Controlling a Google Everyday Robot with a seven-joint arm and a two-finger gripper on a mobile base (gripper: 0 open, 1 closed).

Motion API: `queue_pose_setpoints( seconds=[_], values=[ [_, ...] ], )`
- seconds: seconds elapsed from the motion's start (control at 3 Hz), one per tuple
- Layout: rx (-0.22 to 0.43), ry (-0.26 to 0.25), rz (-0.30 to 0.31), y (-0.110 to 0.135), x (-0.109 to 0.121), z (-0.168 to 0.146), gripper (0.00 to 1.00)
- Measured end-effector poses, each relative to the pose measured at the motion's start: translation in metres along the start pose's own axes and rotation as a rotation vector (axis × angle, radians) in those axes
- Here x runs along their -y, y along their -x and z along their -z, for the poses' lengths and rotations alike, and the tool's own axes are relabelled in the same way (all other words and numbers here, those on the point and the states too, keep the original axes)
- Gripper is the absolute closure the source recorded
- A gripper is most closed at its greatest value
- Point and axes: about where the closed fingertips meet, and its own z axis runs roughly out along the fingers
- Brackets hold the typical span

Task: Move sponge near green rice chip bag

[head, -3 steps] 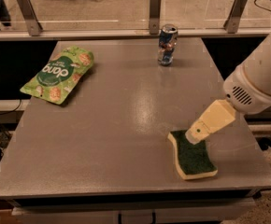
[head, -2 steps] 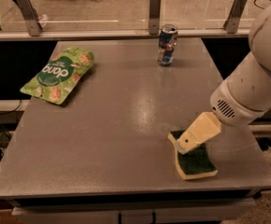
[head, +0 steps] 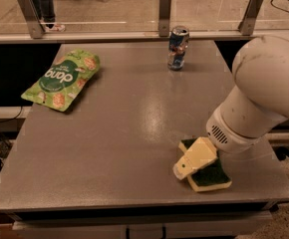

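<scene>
The sponge (head: 212, 176), dark green on top with a pale yellow foam edge, lies flat at the front right of the grey table (head: 124, 133). My gripper (head: 184, 169) comes down from the white arm (head: 264, 93) on the right and sits right over the sponge's left part, covering its middle. The green rice chip bag (head: 62, 79), bright green with white "dang" lettering, lies flat at the far left of the table, well away from the sponge and gripper.
A blue drink can (head: 178, 47) stands upright at the back centre of the table. A rail with metal posts (head: 165, 6) runs behind the table's far edge. The sponge lies close to the table's front right edge.
The arm has swung lower and to the left. The gripper has come down from beside the sponge's upper right onto the sponge. The sponge, bag and can have not moved.
</scene>
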Motion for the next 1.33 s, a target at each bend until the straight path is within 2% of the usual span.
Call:
queue_pose_setpoints(
  seconds=[0.33,1.33],
  values=[
    [0.001,0.007,-0.004,0.000,-0.007,-0.008,0.17],
    [0.018,0.001,0.002,0.007,-0.010,0.005,0.87]
  ],
)
